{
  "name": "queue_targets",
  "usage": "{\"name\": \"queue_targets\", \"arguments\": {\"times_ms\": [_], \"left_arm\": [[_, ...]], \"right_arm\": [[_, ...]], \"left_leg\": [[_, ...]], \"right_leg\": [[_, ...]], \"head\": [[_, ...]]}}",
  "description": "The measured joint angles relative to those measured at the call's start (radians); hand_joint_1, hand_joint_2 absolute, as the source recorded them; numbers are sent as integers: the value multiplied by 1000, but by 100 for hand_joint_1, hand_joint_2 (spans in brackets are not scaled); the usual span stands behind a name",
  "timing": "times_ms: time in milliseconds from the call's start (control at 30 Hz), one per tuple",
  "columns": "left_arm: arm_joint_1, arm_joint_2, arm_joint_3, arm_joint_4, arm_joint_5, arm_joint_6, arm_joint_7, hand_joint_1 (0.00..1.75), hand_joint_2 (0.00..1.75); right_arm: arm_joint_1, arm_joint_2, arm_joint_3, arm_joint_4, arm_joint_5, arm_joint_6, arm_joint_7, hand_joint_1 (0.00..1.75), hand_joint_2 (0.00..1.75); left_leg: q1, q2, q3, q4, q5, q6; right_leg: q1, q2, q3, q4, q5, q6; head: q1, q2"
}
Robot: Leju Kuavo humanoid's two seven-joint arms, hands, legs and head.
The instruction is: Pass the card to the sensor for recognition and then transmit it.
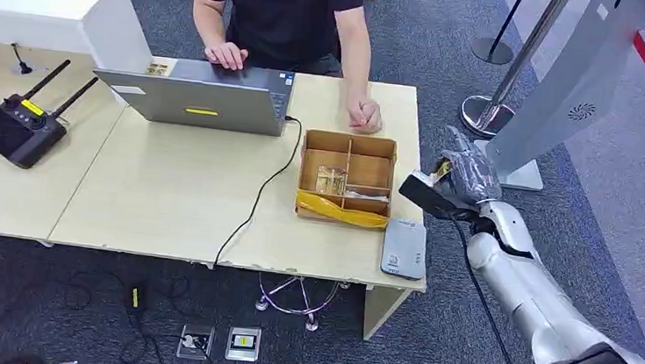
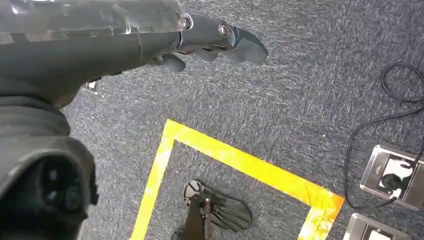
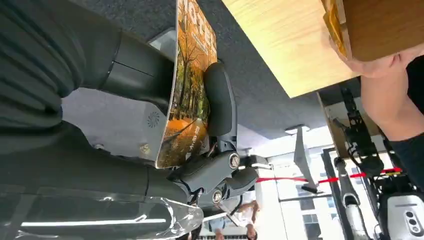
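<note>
card: orange/yellow autumn-tree print, w/ lettering
box: brown cardboard, yellow tape on front edge
sensor: pale grey, beside box
laptop: silver, yellow sticker
table: light wood
carpet: dark grey-blue, yellow tape lines

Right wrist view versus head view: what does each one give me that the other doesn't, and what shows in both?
Right wrist view alone: the printed face of the card, an autumn tree scene, pinched between the thumb and a finger of the right hand.

Head view alone: the grey sensor flat at the table's near right corner, the laptop, the black controller with antennas, and the right hand off the table's right edge, beyond the sensor.

Both: right hand, card, table, cardboard box, and the person's arm.
</note>
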Motion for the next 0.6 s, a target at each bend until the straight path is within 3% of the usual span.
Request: {"name": "queue_targets", "arguments": {"times_ms": [600], "left_arm": [[7,0,0,0,14,2,0,0,0]], "right_arm": [[54,-22,0,-27,-73,0,-2,175,175]], "left_leg": [[0,0,0,0,0,0]], "right_leg": [[0,0,0,0,0,0]], "head": [[0,0]]}}
